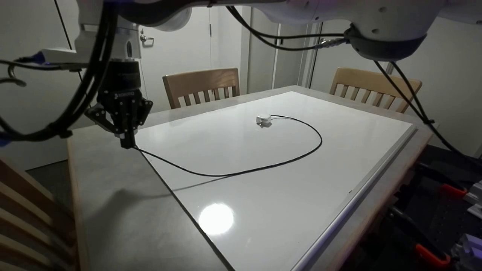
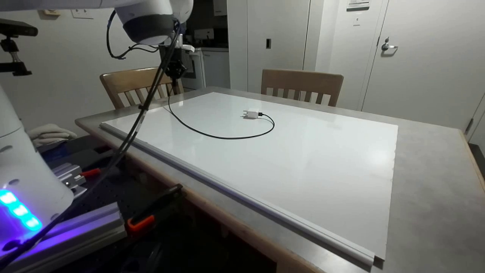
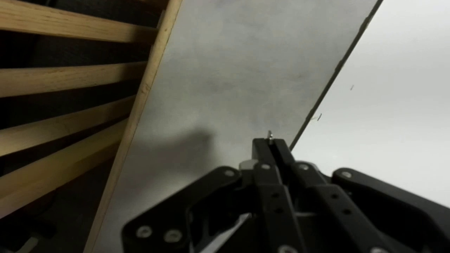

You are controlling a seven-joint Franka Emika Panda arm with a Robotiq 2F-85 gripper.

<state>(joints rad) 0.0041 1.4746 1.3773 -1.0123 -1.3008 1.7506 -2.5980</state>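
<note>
My gripper (image 1: 127, 142) points down over the grey strip of table beside the white board (image 1: 293, 207), raised clear of the surface. Its jaws are shut on one end of a thin black cable (image 1: 211, 175). In the wrist view a small metal tip (image 3: 270, 135) pokes out between the fingertips; the rest of that end is hidden by the fingers. From the gripper (image 2: 174, 81) the cable (image 2: 231, 138) sags down and curves across the board to a white charger plug (image 2: 251, 114). The plug (image 1: 263, 120) lies on its side on the board, its prongs showing.
A grey table (image 2: 435, 182) bears the board, which has a metal rail (image 2: 242, 197) along one edge. Wooden chairs (image 2: 303, 81) stand around it, one chair (image 3: 70, 79) close by the gripper's table edge. Orange-handled clamps (image 2: 141, 223) sit near the robot base.
</note>
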